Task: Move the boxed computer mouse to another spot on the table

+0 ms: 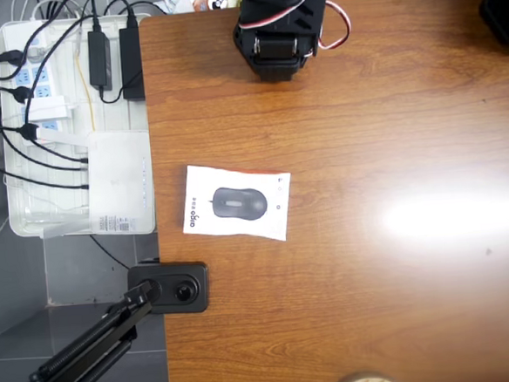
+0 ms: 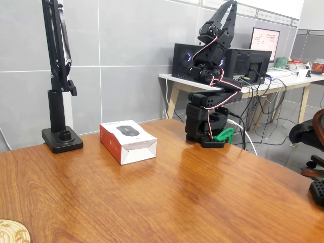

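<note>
The flat white rectangular box with a black mouse pictured on its face [image 1: 236, 202] is lying flat on the glossy brown wood-grain counter [image 1: 376, 305], near the counter's left edge in the overhead view. In the fixed view the box [image 2: 128, 141] is showing its orange-red side and is sitting just right of a black lamp-style stand with a spring arm [image 2: 59, 101], which is clamped at the counter's edge.

The black arm with red and white wires [image 2: 210, 106] is standing folded up at the far side of the counter, well apart from the box. Its black 2-finger pincer [image 2: 229, 6] is pointing upward, high above the arm's base, touching nothing; the fingers are looking close together and narrow, holding nothing.

Beside the counter in the overhead view, a white tray [image 1: 25, 220] is carrying power strips, dark cables and a white router-like device [image 1: 118, 179]. A round pale wooden disc [image 2: 12, 232] is peeking in at the counter's near corner.
</note>
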